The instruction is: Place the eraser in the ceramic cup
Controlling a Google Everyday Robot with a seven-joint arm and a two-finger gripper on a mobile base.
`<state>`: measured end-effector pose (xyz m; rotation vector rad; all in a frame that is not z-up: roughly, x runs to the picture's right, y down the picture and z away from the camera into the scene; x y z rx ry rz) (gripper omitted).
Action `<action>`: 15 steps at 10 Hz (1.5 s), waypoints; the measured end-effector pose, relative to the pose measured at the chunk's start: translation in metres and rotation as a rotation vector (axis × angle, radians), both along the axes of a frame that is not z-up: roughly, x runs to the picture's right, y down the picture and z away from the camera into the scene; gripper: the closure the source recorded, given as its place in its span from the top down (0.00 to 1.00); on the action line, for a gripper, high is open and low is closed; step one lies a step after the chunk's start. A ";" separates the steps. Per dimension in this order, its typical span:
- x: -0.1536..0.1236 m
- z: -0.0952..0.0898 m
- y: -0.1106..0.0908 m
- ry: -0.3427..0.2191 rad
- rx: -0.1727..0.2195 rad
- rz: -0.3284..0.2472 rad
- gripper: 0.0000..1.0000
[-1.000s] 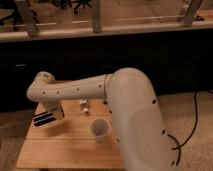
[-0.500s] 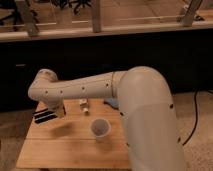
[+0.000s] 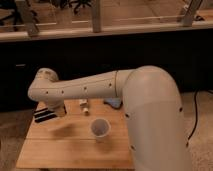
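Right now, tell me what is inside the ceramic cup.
Nothing shows inside the ceramic cup; its near wall hides the bottom. The eraser sits in the shut tool, far left.

The ceramic cup (image 3: pixel 100 128) is set near the middle of the table (image 3: pixel 60 150), the eraser (image 3: pixel 42 116) is held in the closed gripper (image 3: pixel 54 113) over the far left edge, and a small oblong object (image 3: pixel 85 106) is placed behind the cup.

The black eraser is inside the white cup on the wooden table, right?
Not right. In the camera view the black eraser is outside the white cup, held by the shut gripper at the wooden table's far-left corner.
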<state>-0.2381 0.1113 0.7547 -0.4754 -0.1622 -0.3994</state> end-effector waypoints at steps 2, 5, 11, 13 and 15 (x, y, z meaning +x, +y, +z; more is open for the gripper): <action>0.011 -0.008 -0.001 0.021 0.009 0.001 0.00; 0.026 -0.019 -0.002 0.044 0.020 0.007 0.00; 0.053 -0.043 -0.010 0.080 0.052 0.022 0.00; 0.062 -0.054 -0.013 0.089 0.068 0.027 0.00; 0.075 -0.063 -0.016 0.101 0.080 0.041 0.00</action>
